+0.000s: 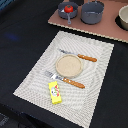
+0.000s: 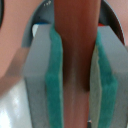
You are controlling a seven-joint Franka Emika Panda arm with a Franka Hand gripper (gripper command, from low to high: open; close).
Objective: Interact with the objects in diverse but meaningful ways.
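Note:
A yellow rectangular packet [image 1: 55, 92] with red print lies flat on the woven placemat [image 1: 95, 85], near its front edge. At the back, a red tomato-like ball [image 1: 68, 9] rests inside the left grey pot [image 1: 75, 11]. The arm does not show in the exterior view. In the wrist view my gripper [image 2: 75, 75] fills the picture. Its teal pads [image 2: 54, 80] press from both sides on a dark reddish-brown stick [image 2: 75, 35], which runs the whole length between the grey fingers. Where the gripper stands over the table is hard to tell.
A round tan plate [image 1: 68, 64] sits mid-mat between a wooden-handled knife [image 1: 80, 56] and fork [image 1: 65, 79]. A second grey pot [image 1: 92, 12] and a pale bowl [image 1: 123, 17] stand on the pinkish board [image 1: 100, 27] at the back. Black cloth surrounds the mat.

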